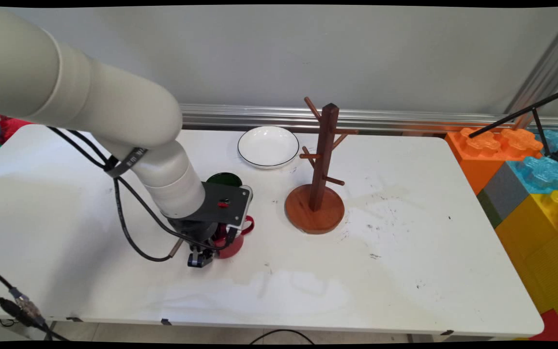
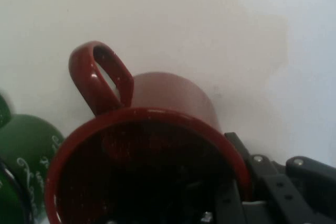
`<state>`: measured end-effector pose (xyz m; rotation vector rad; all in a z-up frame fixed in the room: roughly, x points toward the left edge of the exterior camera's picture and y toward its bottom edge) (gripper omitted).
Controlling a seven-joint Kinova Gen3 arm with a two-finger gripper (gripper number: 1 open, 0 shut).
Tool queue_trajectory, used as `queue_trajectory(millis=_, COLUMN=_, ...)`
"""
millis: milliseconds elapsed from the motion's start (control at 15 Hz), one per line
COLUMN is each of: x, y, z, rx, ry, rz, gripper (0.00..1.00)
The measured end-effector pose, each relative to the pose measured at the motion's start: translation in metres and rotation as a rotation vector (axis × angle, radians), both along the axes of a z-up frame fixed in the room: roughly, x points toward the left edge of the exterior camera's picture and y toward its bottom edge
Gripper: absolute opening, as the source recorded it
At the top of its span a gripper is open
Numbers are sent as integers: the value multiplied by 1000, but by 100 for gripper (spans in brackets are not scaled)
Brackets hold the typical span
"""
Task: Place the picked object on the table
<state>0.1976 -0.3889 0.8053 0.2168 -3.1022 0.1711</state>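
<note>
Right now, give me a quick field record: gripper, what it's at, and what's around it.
gripper: low at the table's near left, at the red mug; open or shut cannot tell
red mug: mouth toward the hand camera, handle up in that view
green mug: just behind the arm, mostly hidden
white plate: at the far edge, empty
mug tree: right of the mugs, pegs bare
table: white, scuffed

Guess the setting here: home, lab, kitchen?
Probably a robotics lab or test cell, not a home: a bare white table against a plain wall, giant toy building blocks stacked beside it, and staged props only, a wooden mug tree, white plate and red mug.
</note>
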Motion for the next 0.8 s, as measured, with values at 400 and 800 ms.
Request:
queue_trajectory(millis=400, x=-6, y=-3, z=-5, rx=14, ry=8, rz=16, gripper=100)
queue_trajectory(millis=800, x=-9, y=-6, z=13, rx=3, ry=59, rz=12, gripper=100)
